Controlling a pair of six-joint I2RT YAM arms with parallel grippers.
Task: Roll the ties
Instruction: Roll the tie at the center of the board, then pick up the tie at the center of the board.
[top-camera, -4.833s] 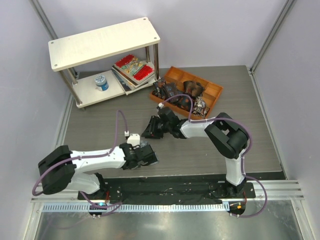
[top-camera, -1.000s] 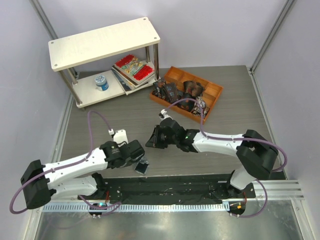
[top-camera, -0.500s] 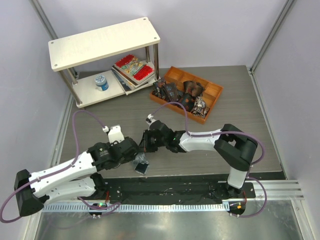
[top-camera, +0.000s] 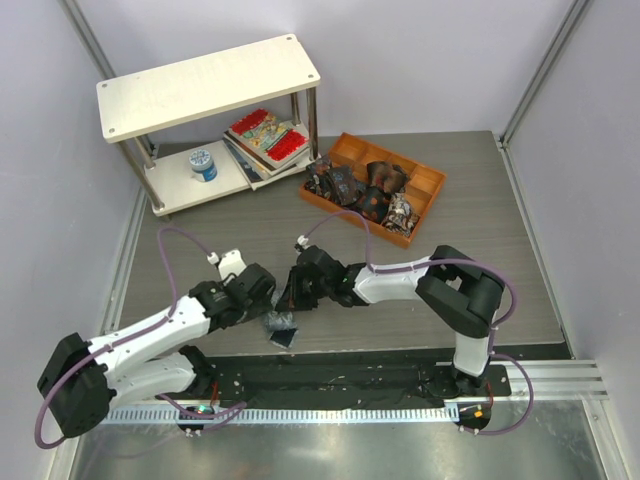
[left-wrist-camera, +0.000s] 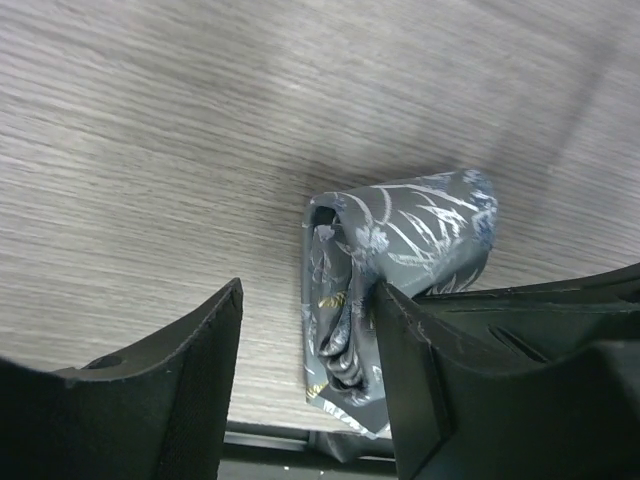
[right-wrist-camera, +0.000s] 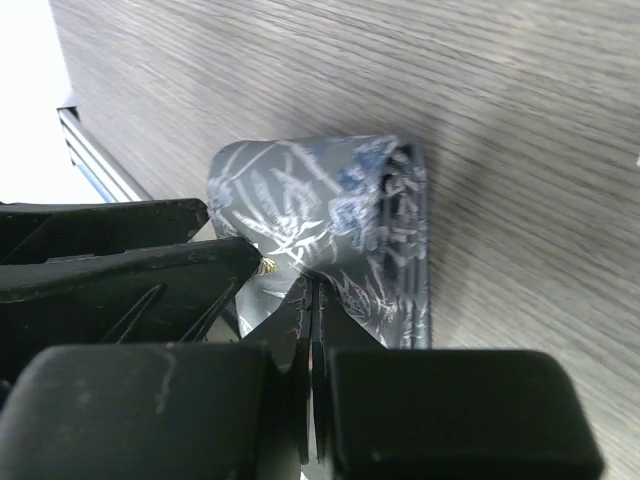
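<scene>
One grey-blue tie (left-wrist-camera: 410, 245) with a pale leaf print lies in a loose roll near the table's front edge (top-camera: 283, 333). My left gripper (left-wrist-camera: 305, 335) (top-camera: 268, 312) stands open around it, and the roll rests against the right finger (left-wrist-camera: 430, 380). My right gripper (right-wrist-camera: 314, 290) (top-camera: 289, 307) is shut, its tips pressed into the tie's fabric (right-wrist-camera: 330, 215) from the other side. Whether a layer is pinched between them does not show. More ties, in small dark rolls (top-camera: 372, 185), sit in the orange tray (top-camera: 433, 181).
A white two-level shelf (top-camera: 210, 85) stands at the back left with red-patterned books (top-camera: 268, 135) and a blue-and-white spool (top-camera: 203, 163) on its lower level. A black mat (top-camera: 330, 380) runs along the near edge. The left gripper's finger (right-wrist-camera: 100, 275) fills the right wrist view's left side.
My left gripper has opened and let go of the tie. My right gripper has moved toward the table's front edge until its shut tips reach the roll.
</scene>
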